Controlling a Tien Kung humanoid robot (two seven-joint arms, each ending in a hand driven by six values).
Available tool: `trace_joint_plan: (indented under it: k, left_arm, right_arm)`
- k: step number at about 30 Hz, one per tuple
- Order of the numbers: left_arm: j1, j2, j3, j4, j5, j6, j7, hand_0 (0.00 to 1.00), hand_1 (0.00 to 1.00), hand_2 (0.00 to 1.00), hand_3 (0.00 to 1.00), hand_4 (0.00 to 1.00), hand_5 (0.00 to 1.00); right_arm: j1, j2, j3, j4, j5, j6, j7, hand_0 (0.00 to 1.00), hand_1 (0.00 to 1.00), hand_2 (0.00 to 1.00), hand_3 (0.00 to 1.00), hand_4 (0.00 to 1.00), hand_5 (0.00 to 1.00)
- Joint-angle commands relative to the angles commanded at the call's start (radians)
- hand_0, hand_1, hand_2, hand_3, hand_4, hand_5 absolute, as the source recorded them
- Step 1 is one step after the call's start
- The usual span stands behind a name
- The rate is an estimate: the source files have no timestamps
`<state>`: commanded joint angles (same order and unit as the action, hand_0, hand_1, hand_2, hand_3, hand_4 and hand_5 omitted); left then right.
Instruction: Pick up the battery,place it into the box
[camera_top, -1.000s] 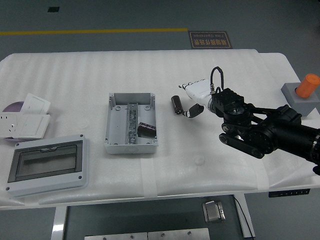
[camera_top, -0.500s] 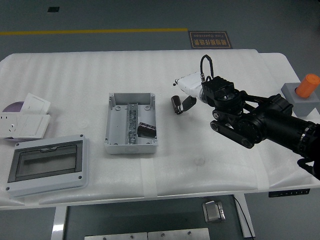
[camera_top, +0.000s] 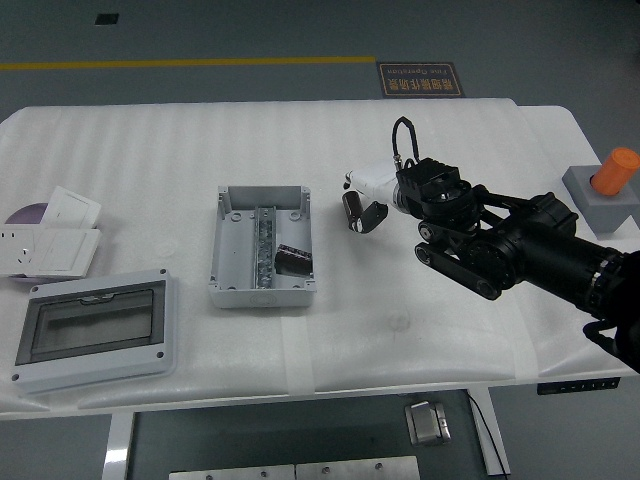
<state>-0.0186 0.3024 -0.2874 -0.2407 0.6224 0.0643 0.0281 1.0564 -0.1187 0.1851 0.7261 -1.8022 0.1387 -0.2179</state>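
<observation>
**Inspector:** Battery (camera_top: 352, 208) — location noted. It is a short dark cylinder lying on the white table (camera_top: 400, 330), right of the box (camera_top: 261, 245) and clear of it. It has not been lifted that I can see.

**Assistant:** And the hand?

**Inspector:** The right hand (camera_top: 368, 200) comes in from the right on its black arm (camera_top: 520, 250), white palm over the battery's far side, a dark thumb (camera_top: 370, 216) down against the near right of the cylinder. In my judgement it is bracketing the piece to pinch it across the width. Whether the fingers have closed on it, I cannot tell; the palm hides that side.

**Assistant:** Left hand?

**Inspector:** Not in sight.

**Assistant:** Condition of the box?

**Inspector:** Grey, rectangular, lid off, mouth upward — set so a part can be lowered straight in. A metal rail (camera_top: 263, 243) runs down the middle. One dark cylinder (camera_top: 292, 258) already lies in the lower right compartment, tilted against the rail. The space left of the rail looks vacant, as does the upper right.

**Assistant:** Anything else on the bench?

**Inspector:** A grey cover with a clear window (camera_top: 92, 330) at front left, lying flat. White socket plates (camera_top: 50, 238) stacked at the far left edge. An orange cylinder (camera_top: 614, 170) standing in a grey block at far right. All well apart from the working area, none obstructing the path from battery to box.
</observation>
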Motion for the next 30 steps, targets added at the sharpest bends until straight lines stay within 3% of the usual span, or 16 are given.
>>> trace_joint_plan:
  k: [13, 15, 30]
  left_arm:
    - [-0.003, 0.002, 0.009, 0.0, 0.002, 0.002, -0.001, 0.623, 0.649, 0.359, 0.575, 0.51, 0.467]
    - [-0.003, 0.003, 0.011, -0.001, 0.003, 0.002, -0.001, 0.623, 0.649, 0.359, 0.575, 0.505, 0.467]
    - [-0.007, 0.001, 0.008, -0.006, 0.012, 0.001, 0.0, 0.623, 0.649, 0.361, 0.575, 0.504, 0.467]
  right_arm:
    - [-0.001, 0.019, 0.01, -0.047, 0.023, 0.009, -0.009, 0.795, 0.801, 0.807, 0.853, 0.766, 0.443]
    - [0.0, 0.022, 0.007, -0.052, 0.032, 0.003, -0.011, 0.795, 0.802, 0.808, 0.864, 0.749, 0.405]
    - [0.007, 0.029, -0.011, -0.043, 0.05, -0.018, -0.019, 0.798, 0.805, 0.818, 0.905, 0.758, 0.394]
